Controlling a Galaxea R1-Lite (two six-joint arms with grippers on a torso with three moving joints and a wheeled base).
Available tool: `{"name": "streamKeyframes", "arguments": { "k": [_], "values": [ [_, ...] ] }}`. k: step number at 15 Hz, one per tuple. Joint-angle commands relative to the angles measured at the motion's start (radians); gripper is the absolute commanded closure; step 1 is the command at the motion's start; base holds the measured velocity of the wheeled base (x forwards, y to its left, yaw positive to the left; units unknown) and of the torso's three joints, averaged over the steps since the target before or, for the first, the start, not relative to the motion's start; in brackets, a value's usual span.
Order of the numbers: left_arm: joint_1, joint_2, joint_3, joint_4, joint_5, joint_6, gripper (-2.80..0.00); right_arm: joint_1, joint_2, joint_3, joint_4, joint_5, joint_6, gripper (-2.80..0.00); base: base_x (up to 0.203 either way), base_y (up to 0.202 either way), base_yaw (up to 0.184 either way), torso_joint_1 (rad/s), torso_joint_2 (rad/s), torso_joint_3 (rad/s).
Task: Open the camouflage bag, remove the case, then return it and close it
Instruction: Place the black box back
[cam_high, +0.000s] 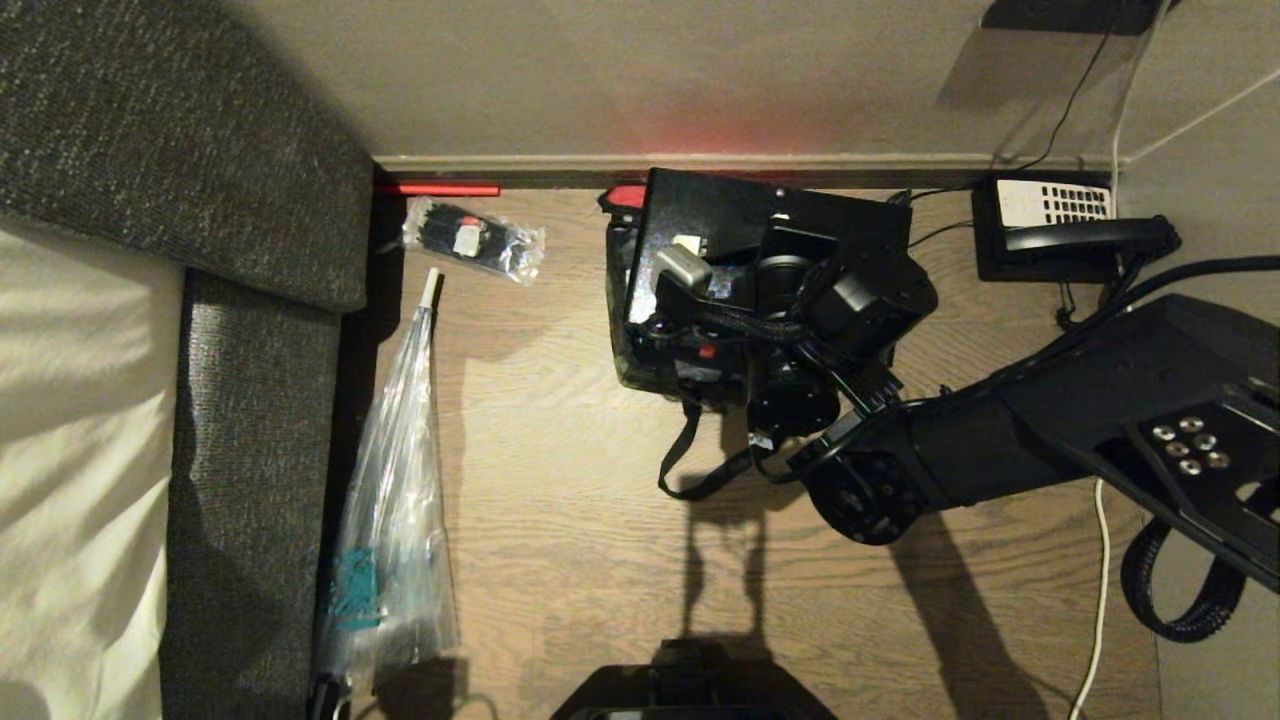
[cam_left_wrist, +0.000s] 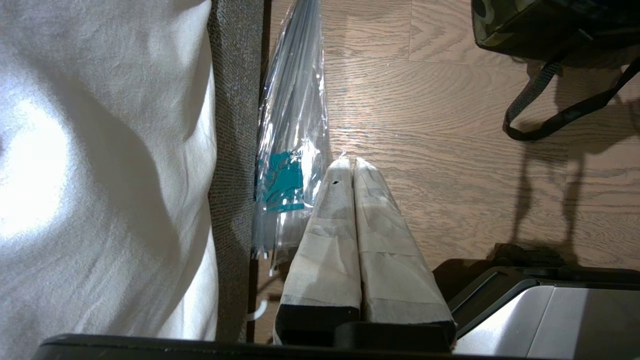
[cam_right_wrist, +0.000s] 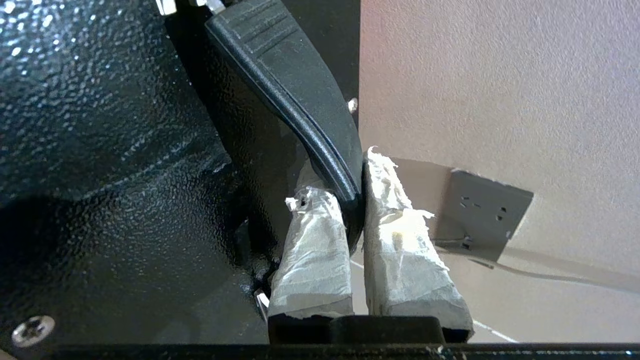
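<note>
Right gripper (cam_right_wrist: 352, 185) is clamped narrow on the black handle (cam_right_wrist: 295, 95) of the case (cam_high: 750, 225), one taped finger on each side of the grip bar, pads (cam_right_wrist: 395, 220) pressed to it. In the head view the right arm reaches in from the right-hand side and its wrist sits directly over the camouflage bag (cam_high: 625, 340), which stands on the wood floor (cam_high: 560, 520) against the baseboard, near the black telephone (cam_high: 1060, 225) in the far right corner. The case appears as a flat black slab standing in or just above the bag's mouth, with its long axis running along the wall; how much of it is clear of the bag cannot be told, since the wrist covers the opening. A sliver of red (cam_high: 625, 195), likely the lid lining, shows at the bag's far left corner, so the lid is judged open. One strap (cam_high: 690, 465) trails loose on the floor toward the robot. Judgement: the coming move is along the vertical through the bag mouth, so the slab must stay parallel to the bag's long walls or it will catch the rim. Left gripper (cam_left_wrist: 352, 167) hangs parked beside the sofa edge (cam_left_wrist: 235, 150), fingers pressed together on nothing, next to a folded clear plastic umbrella (cam_left_wrist: 295, 125), well apart from the work; the right arm is the nearer one.
</note>
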Motion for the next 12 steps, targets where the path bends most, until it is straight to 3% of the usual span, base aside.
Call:
{"name": "streamKeyframes", "arguments": {
  "k": [1,12],
  "values": [
    [0.0,0.001,0.002,0.0,0.0,0.0,0.0,0.002,0.014,0.006,-0.008,-0.003,-0.01,0.0,0.0,0.0,0.0,0.0,0.0,0.0],
    [0.0,0.001,0.0,0.0,0.0,0.0,0.0,0.011,0.089,0.005,-0.077,0.001,-0.006,0.0,0.0,0.0,0.0,0.0,0.0,0.0]
  ]
}}
